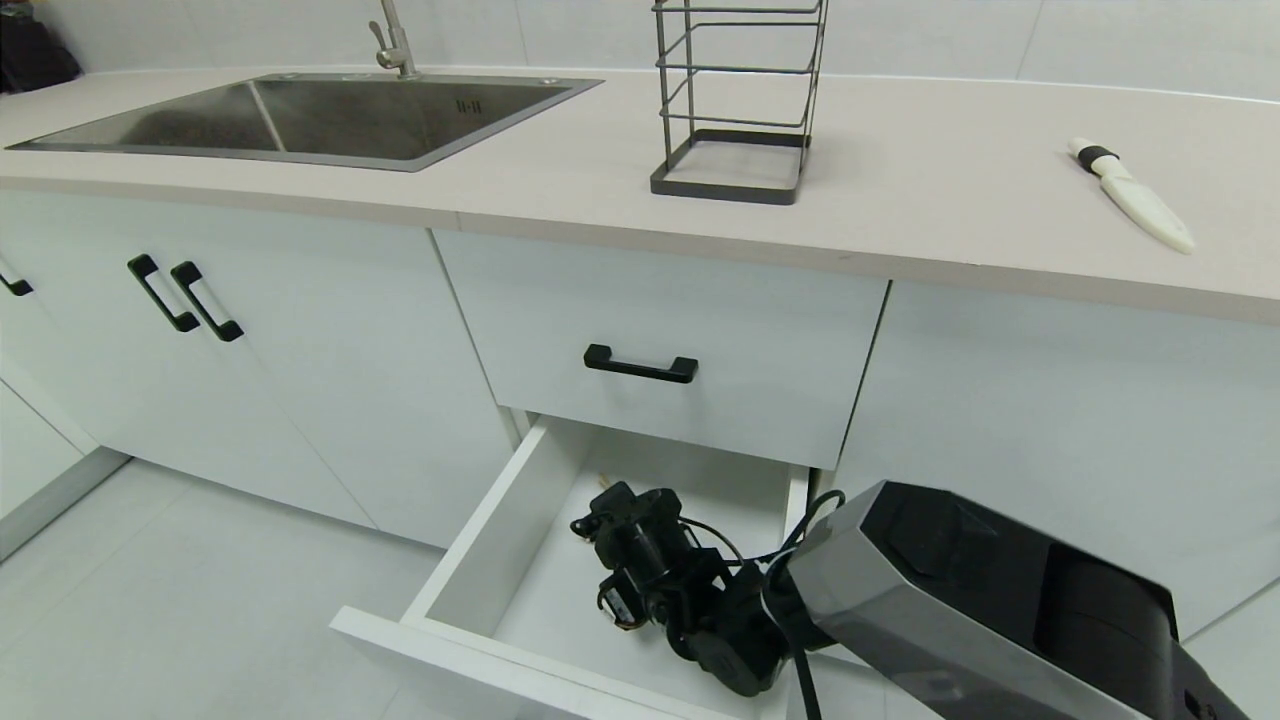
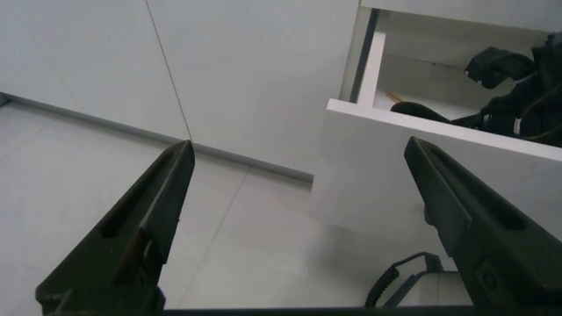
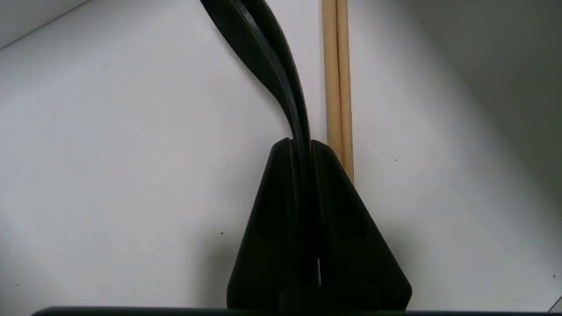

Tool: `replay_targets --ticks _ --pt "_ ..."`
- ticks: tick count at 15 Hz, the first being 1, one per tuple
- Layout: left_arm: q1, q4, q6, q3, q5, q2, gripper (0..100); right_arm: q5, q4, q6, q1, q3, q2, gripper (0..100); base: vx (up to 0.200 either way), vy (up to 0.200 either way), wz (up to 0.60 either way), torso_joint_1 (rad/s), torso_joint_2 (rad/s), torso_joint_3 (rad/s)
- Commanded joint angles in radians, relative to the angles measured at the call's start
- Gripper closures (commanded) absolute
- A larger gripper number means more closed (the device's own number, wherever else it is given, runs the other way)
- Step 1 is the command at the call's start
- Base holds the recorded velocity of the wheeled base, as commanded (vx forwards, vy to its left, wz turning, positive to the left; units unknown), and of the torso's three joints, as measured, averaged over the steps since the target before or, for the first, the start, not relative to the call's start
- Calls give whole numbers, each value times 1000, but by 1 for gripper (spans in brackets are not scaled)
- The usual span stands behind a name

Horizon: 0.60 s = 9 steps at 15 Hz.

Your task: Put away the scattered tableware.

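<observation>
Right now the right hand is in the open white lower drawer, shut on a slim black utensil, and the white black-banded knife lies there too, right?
No. The head view shows the white black-banded knife on the beige countertop. The right hand is in the open white lower drawer, shut on the slim black utensil.

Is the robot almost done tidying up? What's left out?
Partway, I'd say. Wooden chopsticks already lie in the open drawer. The right gripper is down in that drawer, shut on a black utensil. The white knife lies out on the counter, and the left gripper is open and empty.
</observation>
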Motion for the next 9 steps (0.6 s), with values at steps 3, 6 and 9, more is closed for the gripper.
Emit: replay_targets --ticks 3,6,9 --pt "0 0 0 0 1 0 0 0 0 0 0 -3 13 0 0 0 0 0 0 0" --pt "0 0 0 0 1 0 0 0 0 3 2 -1 8 0 0 0 0 0 0 0" --pt "0 0 0 0 1 0 0 0 77 3 42 9 -108 0 0 0 0 0 0 0"
